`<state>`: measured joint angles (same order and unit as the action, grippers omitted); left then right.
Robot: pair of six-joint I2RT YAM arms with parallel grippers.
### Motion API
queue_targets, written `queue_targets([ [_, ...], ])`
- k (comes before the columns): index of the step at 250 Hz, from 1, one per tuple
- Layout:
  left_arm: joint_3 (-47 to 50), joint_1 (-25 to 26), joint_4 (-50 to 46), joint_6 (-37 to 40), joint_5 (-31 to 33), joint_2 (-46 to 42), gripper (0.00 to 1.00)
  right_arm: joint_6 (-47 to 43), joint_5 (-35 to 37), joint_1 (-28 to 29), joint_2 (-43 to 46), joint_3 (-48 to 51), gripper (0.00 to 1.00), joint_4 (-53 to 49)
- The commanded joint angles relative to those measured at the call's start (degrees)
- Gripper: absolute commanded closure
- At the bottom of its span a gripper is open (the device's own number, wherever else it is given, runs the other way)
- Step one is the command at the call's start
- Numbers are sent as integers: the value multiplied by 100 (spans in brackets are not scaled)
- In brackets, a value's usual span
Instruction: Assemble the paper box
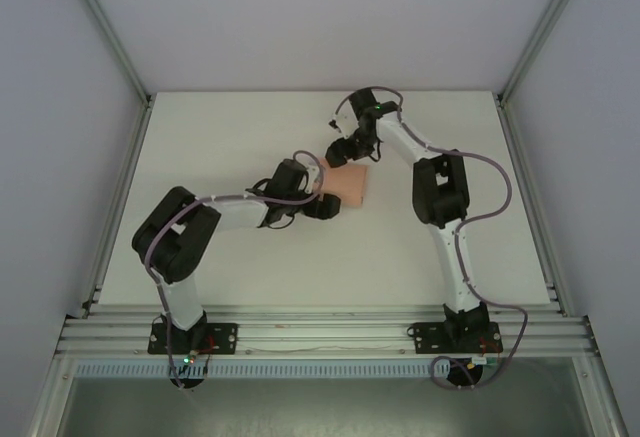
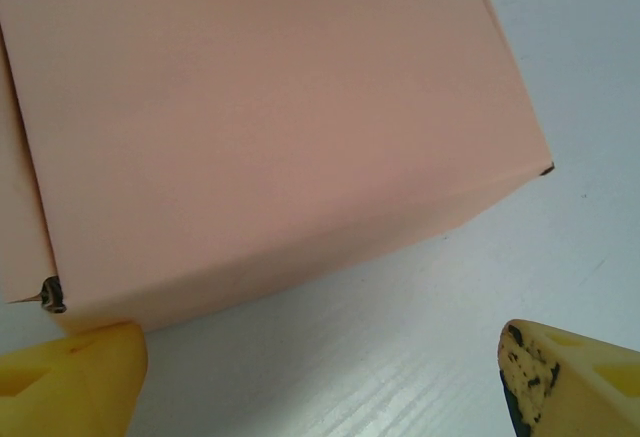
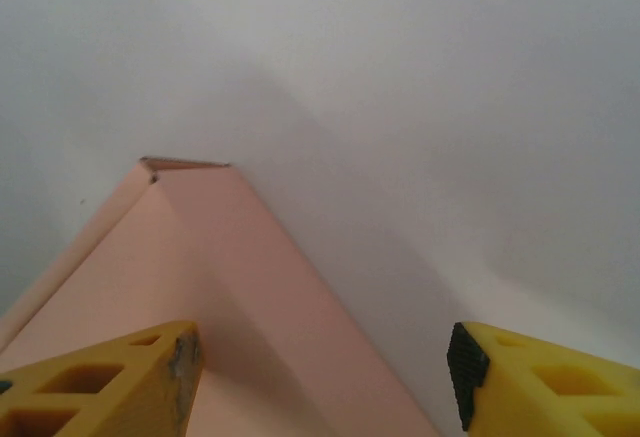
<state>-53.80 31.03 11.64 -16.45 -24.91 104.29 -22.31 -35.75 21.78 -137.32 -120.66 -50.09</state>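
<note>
The paper box (image 1: 352, 185) is a small salmon-pink closed box lying on the white table (image 1: 220, 137) near its middle. My left gripper (image 1: 328, 204) sits at the box's near-left side. In the left wrist view the paper box (image 2: 270, 127) lies just beyond the open left gripper (image 2: 320, 387), whose yellow fingers (image 2: 70, 382) have bare table between them. My right gripper (image 1: 347, 154) hovers at the box's far edge. In the right wrist view the right gripper (image 3: 320, 377) stands open astride a box (image 3: 230, 297) edge, its right finger apart from the card.
Aluminium frame rails (image 1: 110, 217) run along the table's left, right and near sides, with white walls behind. Open table surface lies left and right of the box. The two arms meet close together over the box.
</note>
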Motion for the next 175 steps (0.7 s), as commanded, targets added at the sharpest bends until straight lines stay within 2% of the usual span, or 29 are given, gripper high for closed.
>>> queue_targets([
  [1,-338,-35,38,89,15,222,10,-196,-617,74,-117,226,36,-614],
  [25,-551,-37,-35,44,24,367,10,-350,-884,157,-170,370,38,-697],
  [74,-385,-35,762,-381,-179,412,10,-1098,-1554,375,-438,268,48,-1388],
  [105,-30,-13,1586,-649,-232,382,10,-1146,-1662,514,-503,372,48,-1332],
  [143,374,131,2299,-653,-106,295,10,-1713,-1961,704,-722,293,49,-1706],
  [175,653,245,2412,-508,186,189,10,-2032,-2178,728,-855,210,50,-1910],
])
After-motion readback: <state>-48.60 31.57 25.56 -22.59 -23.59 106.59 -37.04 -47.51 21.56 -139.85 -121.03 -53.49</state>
